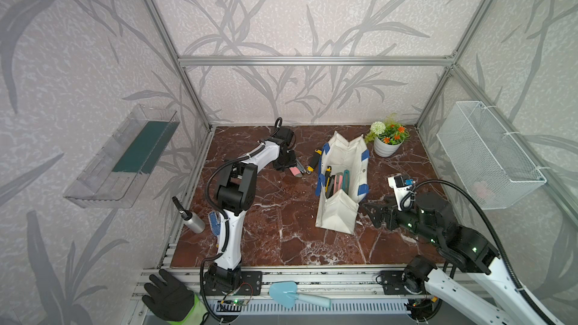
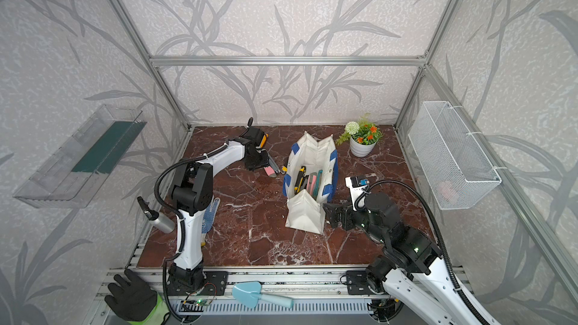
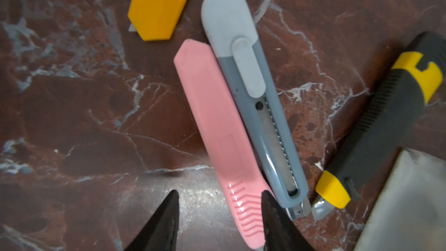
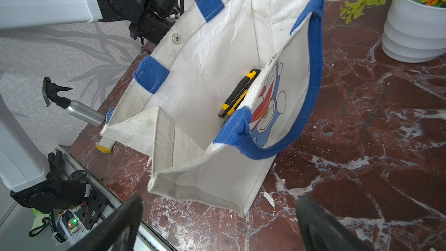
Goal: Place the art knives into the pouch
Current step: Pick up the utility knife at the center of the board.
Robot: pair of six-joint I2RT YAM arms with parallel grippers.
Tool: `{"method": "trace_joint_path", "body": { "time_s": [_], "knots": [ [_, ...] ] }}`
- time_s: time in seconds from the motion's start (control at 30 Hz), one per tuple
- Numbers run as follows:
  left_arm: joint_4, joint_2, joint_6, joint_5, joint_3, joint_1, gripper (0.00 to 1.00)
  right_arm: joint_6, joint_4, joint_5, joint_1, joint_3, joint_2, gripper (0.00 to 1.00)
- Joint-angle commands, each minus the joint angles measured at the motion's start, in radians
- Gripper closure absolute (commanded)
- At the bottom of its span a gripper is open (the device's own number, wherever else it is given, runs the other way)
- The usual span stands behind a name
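Half-open left fingers (image 3: pixel 166 220) straddle the pink art knife (image 3: pixel 217 129), ungripped; closing may snag the touching grey knife (image 3: pixel 260 117); right fingers (image 4: pixel 115 225) gape empty.

Four art knives lie on the tabletop (image 1: pixel 281 214) left of the pouch (image 1: pixel 337 217): one pink knife (image 3: pixel 217 126), one grey knife (image 3: pixel 231 20), one black-and-yellow knife (image 3: pixel 376 136), one orange knife (image 3: pixel 159 3). Inside the single pouch at least three more show: a yellow-and-black cutter (image 1: pixel 327 178), a pink cutter (image 1: pixel 337 184), a teal cutter (image 1: pixel 346 179). Elsewhere there is one potted plant (image 1: pixel 386 148), one wire basket (image 1: pixel 488 157), one spray bottle (image 1: pixel 194 221), one black glove (image 1: pixel 170 298) and one blue trowel (image 1: pixel 283 292).
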State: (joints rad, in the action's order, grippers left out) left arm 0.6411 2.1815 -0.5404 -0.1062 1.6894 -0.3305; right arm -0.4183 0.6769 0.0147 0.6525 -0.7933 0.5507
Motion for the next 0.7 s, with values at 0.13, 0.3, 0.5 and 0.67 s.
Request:
{"method": "trace_joint_path", "body": {
  "time_s": [0.13,0.3,0.5,0.67],
  "knots": [
    [0.013,0.046,0.014,0.025,0.044,0.007,0.51,-0.007,-0.005,-0.073,-0.004,0.02,-0.016,0.01],
    [0.03,0.07,0.023,0.026,0.059,0.004,0.52,-0.018,-0.006,-0.097,-0.004,0.032,-0.019,0.01],
    [0.051,0.073,0.034,0.069,0.062,-0.008,0.54,-0.016,0.003,-0.129,-0.003,0.038,-0.033,0.01],
    [0.071,0.078,0.045,0.11,0.058,-0.023,0.56,-0.023,0.006,-0.145,-0.003,0.049,-0.045,0.01]
  ]
}}
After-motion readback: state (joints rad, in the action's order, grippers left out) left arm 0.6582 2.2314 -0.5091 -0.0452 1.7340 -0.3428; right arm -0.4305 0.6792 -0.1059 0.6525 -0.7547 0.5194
